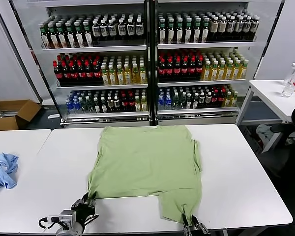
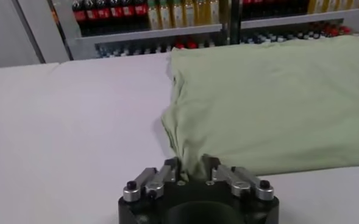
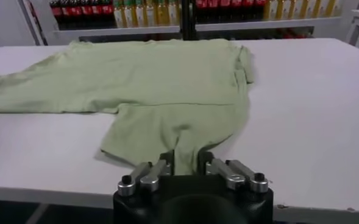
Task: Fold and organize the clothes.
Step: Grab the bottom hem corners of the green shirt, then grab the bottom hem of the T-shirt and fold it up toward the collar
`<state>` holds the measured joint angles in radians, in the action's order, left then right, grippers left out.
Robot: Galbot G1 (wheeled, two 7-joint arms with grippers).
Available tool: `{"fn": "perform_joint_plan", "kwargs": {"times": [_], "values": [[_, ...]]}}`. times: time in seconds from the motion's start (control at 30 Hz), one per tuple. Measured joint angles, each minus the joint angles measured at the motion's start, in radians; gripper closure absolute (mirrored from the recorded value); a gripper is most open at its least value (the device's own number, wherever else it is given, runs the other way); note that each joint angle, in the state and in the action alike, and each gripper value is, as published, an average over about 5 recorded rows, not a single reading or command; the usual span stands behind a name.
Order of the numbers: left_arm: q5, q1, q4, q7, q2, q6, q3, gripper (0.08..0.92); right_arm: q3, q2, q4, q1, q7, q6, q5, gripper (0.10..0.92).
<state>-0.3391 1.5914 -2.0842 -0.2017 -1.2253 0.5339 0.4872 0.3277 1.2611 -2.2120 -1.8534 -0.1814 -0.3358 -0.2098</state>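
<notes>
Green T-shirt (image 1: 145,164) lies flat mid-worktop (image 1: 246,182), hem toward 6 o'clock. Left tool (image 1: 87,204) is closing on the 7 o'clock hem corner; right tool (image 1: 192,227) is closing on the 5 o'clock corner, at the worktop's near edge. Judged light, limp, drapes readily; corners suit gripping. Open room at 3 and 9 o'clock; blue garment (image 1: 2,169) far at 9.

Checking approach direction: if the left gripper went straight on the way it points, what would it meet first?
The left gripper is already at the light green cotton T-shirt; its near corner comes first.
</notes>
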Motion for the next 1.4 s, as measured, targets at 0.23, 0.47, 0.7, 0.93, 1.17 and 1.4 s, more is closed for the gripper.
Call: {"fn": "perform_joint_plan", "kwargs": {"times": [0.23,0.47,0.7,0.93,1.17,1.4], "values": [[-0.043,0.008,-0.055,0.017,0.019,-0.041,0.017,0.912,0.065,-0.041,-0.07,0.034,-0.007,0.035,-0.043,0.91],[-0.09,-0.018,-0.102,0.029,0.056,-0.086,0.038,0.916,0.115,-0.109,-0.084,0.136,-0.019,0.051,-0.112,0.91],[-0.125,-0.089,-0.071,0.044,0.093,-0.11,0.029,0.916,0.067,-0.172,0.028,0.347,-0.026,0.057,-0.162,0.91],[-0.139,-0.209,0.042,0.045,0.112,-0.124,-0.011,0.916,-0.039,-0.184,0.215,0.596,-0.023,0.061,-0.176,0.91],[-0.123,-0.33,0.179,0.038,0.101,-0.137,-0.074,0.916,-0.138,-0.163,0.39,0.797,-0.01,0.058,-0.147,0.91],[-0.104,-0.413,0.28,0.032,0.085,-0.145,-0.121,0.862,-0.181,-0.139,0.469,0.878,0.011,0.048,-0.102,0.793]]}}
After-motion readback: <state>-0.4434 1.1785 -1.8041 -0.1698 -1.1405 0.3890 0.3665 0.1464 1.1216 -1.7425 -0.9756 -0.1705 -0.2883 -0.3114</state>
